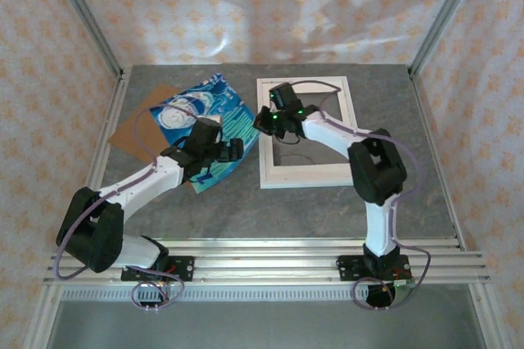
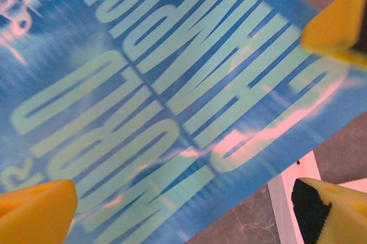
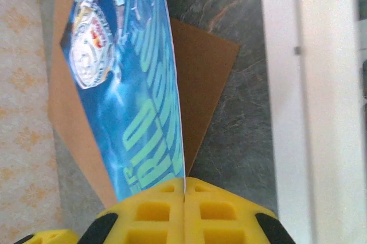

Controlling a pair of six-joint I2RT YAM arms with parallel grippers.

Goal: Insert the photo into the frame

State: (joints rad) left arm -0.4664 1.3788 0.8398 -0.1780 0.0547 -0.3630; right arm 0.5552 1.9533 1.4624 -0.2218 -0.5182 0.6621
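The blue-teal photo lies left of the white frame, with its right edge lifted off the table. My right gripper is shut on that edge; in the right wrist view the yellow fingers pinch the photo edge-on. My left gripper hovers open over the photo's near right edge. In the left wrist view the lettering of the photo runs between the wide-apart yellow fingertips, and a corner of the frame shows below.
A brown backing board lies under the photo at the left, also seen as the board behind the print. The grey table ends at an aluminium rail in front. Papered walls close in on three sides.
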